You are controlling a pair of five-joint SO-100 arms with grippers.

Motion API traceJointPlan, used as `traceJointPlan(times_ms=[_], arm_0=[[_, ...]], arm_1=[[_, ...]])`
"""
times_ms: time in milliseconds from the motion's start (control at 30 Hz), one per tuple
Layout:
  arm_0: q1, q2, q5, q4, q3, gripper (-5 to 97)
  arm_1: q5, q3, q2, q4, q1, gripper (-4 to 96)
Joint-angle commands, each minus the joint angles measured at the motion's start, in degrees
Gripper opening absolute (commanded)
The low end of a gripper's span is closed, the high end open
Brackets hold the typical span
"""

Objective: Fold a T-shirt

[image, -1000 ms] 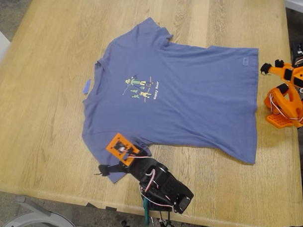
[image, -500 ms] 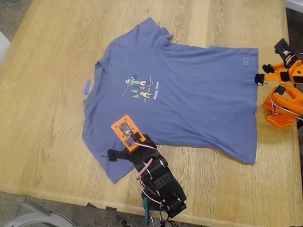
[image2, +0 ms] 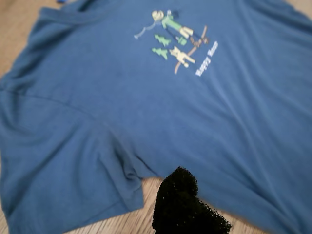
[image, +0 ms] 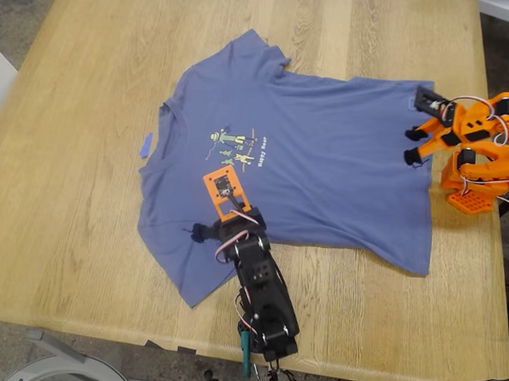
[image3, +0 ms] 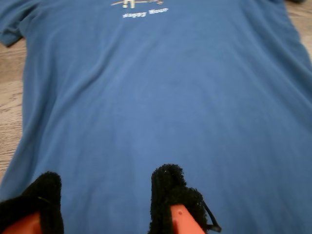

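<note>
The T-shirt [image: 297, 158] lies spread flat on the bench [image: 70, 192], collar toward the exterior view's left. My second pincer [image: 416, 146] hangs released over the hem edge, holding nothing. My first pincer [image: 204, 232] sits above the sleeve by the armpit; I cannot tell whether it is released or clenched. A shallow pinch at the hem could catch one layer only, so the fold would drag crooked and bunch

even, soft daylight, faint shadows; exterior view sharp, both wrist views blurred and soft.
</note>
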Motion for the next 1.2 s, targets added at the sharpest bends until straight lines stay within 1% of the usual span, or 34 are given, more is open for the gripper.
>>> traceJointPlan(times_ms=[0,200,400,667,800,900,1167], arm_0=[[0.44,-2.29,1.85,-3.34,-0.62,55],[1.41,-10.37,1.76,-14.85,-1.23,61],[1.93,-16.52,1.14,-23.29,-1.41,66],[0.62,-25.14,1.41,-35.95,-1.32,66],[-0.7,-29.44,1.23,-41.57,-1.14,68],[-1.93,-32.34,1.14,-44.56,-1.14,69],[-4.13,-38.23,1.58,-51.33,-1.23,72]], arm_1=[[0.7,0.0,-2.81,-5.71,-2.11,27.5],[1.32,2.46,-9.4,-19.25,-4.22,27.7],[2.11,2.99,-16.26,-28.83,-5.62,27.1],[3.78,4.22,-24.17,-40.87,-4.39,26.9],[5.27,3.96,-30.76,-52.03,-4.31,25.6],[5.89,3.08,-36.47,-58.1,-5.45,24.1],[5.98,-0.35,-47.64,-65.74,-10.63,23.8]])
